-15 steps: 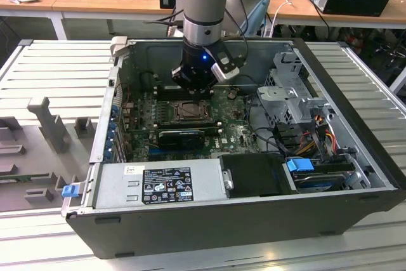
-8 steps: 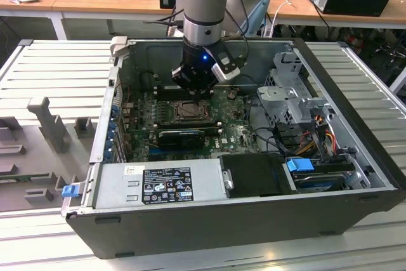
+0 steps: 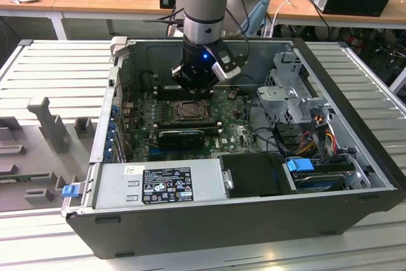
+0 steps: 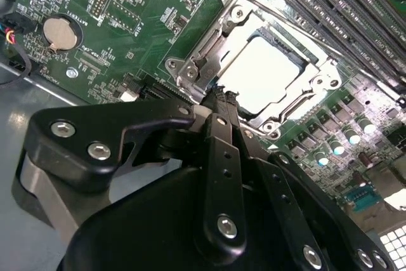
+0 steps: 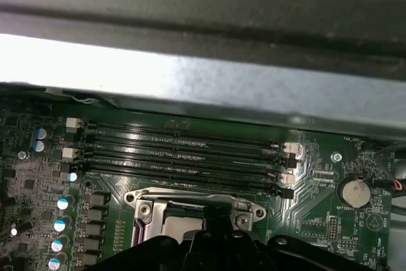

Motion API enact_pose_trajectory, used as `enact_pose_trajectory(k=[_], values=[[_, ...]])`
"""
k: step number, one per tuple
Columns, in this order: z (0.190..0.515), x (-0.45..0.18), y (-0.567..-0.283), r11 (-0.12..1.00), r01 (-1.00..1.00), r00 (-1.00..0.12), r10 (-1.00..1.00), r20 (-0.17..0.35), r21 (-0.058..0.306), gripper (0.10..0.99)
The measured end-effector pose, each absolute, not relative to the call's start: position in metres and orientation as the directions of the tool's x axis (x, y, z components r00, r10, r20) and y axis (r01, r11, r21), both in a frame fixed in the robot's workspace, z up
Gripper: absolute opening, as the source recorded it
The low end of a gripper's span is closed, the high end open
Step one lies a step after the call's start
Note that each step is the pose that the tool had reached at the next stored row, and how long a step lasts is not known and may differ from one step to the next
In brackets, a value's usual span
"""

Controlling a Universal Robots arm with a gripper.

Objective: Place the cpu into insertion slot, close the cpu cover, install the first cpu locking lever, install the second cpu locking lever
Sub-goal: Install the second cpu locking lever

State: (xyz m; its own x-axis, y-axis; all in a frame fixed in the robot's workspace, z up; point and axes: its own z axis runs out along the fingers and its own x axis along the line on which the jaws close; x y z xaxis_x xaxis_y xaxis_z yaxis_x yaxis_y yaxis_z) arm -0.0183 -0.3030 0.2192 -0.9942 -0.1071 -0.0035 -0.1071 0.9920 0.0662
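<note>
The cpu [image 4: 269, 71], a flat square chip with a pale, glossy face, is lying in the insertion slot [image 4: 298, 52] on the green circuit board [image 4: 146, 23]. The cpu cover [image 4: 209, 55], a thin silvery metal frame with a large square cut-out, is sitting closed around it, its stamped corners held by bright screws. In the first wrist view the same frame [image 5: 149, 211] is showing just beside four long black ribbed memory slots [image 5: 184, 157], with a round silver coin battery [image 5: 353, 191] further along the board. The gripper [image 4: 219, 96], matte black with bolted links, is hovering just above the far edge of the cover; its fingers are lying pressed together into one narrow tip, holding nothing. In the exterior view the gripper [image 3: 193, 90] is hanging over the socket inside an open dark-grey computer case [image 3: 254, 220], which is resting on a ribbed metal counter [image 3: 57, 68].
</note>
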Motion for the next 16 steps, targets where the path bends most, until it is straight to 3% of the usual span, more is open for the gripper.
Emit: enact_pose_trajectory(k=[16], values=[[0.231,-0.018,-0.312,0.992,-0.107,-0.994,-0.107,-0.004,0.066,0.106]])
